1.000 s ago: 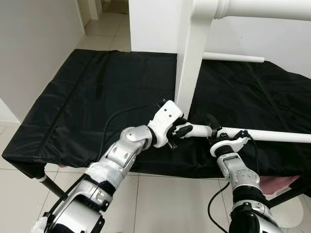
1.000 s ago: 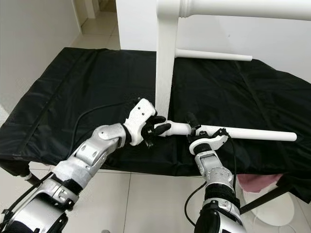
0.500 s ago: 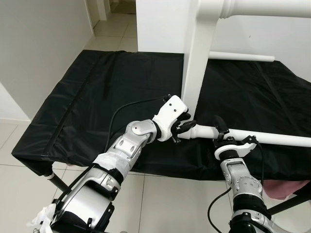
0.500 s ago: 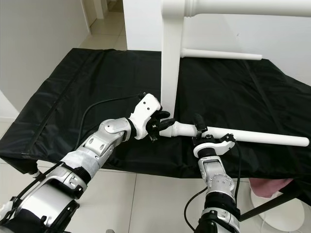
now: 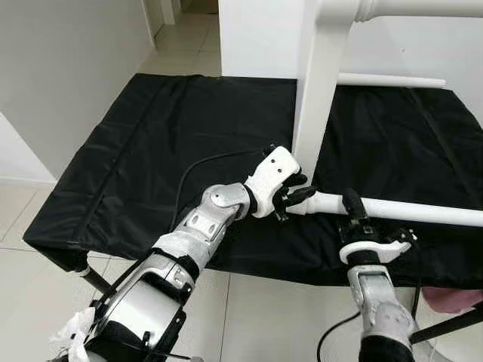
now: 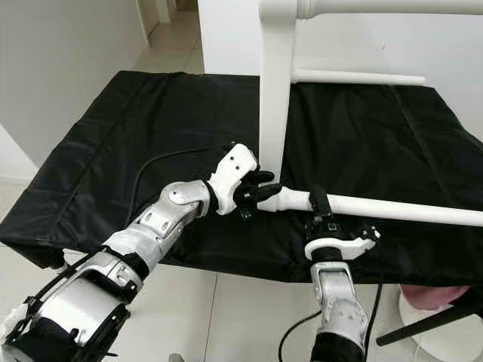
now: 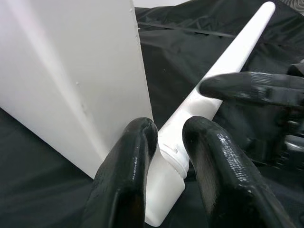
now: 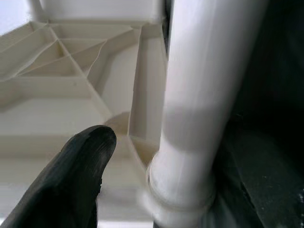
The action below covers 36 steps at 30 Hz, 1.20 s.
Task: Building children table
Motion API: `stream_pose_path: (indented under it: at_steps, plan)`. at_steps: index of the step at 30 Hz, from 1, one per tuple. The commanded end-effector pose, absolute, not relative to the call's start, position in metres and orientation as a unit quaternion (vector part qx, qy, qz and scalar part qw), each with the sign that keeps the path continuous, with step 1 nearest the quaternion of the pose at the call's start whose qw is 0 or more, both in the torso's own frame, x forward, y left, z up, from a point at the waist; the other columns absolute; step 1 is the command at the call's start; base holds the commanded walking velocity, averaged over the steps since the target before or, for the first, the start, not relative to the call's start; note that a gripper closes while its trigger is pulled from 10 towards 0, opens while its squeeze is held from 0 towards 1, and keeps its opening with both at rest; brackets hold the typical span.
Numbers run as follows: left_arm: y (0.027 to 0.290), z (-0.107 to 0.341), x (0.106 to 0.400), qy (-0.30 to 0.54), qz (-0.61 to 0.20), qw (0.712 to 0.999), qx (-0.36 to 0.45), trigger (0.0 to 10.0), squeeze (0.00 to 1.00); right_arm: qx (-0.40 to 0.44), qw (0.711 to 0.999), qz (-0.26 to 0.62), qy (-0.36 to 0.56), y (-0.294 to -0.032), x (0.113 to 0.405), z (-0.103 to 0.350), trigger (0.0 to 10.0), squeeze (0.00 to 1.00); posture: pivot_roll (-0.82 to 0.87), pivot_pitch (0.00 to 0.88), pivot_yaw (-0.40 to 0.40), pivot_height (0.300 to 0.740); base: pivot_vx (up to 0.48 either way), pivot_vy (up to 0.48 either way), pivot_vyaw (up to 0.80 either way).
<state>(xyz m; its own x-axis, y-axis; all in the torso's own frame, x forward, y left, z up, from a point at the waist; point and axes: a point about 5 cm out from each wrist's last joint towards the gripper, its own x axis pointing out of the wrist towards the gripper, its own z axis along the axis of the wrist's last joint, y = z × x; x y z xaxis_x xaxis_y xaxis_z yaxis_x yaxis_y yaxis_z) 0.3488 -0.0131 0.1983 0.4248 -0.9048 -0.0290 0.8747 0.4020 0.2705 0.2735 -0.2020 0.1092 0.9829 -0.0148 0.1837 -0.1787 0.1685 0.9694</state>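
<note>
Here the left gripper [image 5: 296, 197] has its two black fingers [image 7: 130, 175] closed around the collared end of a white table leg [image 5: 407, 210], which lies across the black cloth [image 5: 151, 151] right at the foot of the upright white tabletop [image 5: 321, 90]. Further along the same leg, the right gripper [image 6: 320, 211] clasps it, fingers closed on the tube.

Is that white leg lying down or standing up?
Lying down: the white leg runs level over the black cloth, its thick end between the left pincer fingers.
</note>
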Motion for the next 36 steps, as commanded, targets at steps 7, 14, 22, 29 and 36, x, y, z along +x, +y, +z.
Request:
stream_pose_path:
  at_steps: [7,14,22,29,36]
  plan:
    - [-0.006,0.198,0.357,-0.054,-0.505,0.853,0.123,10.0,0.00,0.677,0.730,0.064,-0.061,-0.178,0.251,0.102,10.0,0.00,-0.02,0.110,0.083,0.740,0.000,0.000,0.00]
    - [-0.006,0.196,0.357,-0.056,-0.506,0.852,0.120,10.0,0.00,0.667,0.713,0.139,-0.166,-0.187,0.232,0.134,10.0,0.00,-0.02,0.120,0.082,0.740,0.000,0.000,0.00]
    - [-0.005,0.194,0.355,-0.060,-0.509,0.851,0.116,10.0,0.00,0.626,0.733,0.148,-0.220,-0.206,0.235,0.156,10.0,0.00,-0.01,0.116,0.081,0.740,0.000,0.000,0.00]
    - [0.004,0.190,0.333,-0.081,-0.562,0.819,0.088,10.0,0.00,0.574,0.779,0.105,-0.231,-0.229,0.255,0.167,10.0,0.00,0.02,0.105,0.063,0.740,0.000,0.000,0.00]
    - [0.028,0.182,0.313,-0.072,-0.581,0.808,0.070,10.0,0.00,0.517,0.835,0.029,-0.185,-0.243,0.282,0.163,10.0,0.00,0.05,0.092,0.033,0.740,0.000,0.000,0.00]
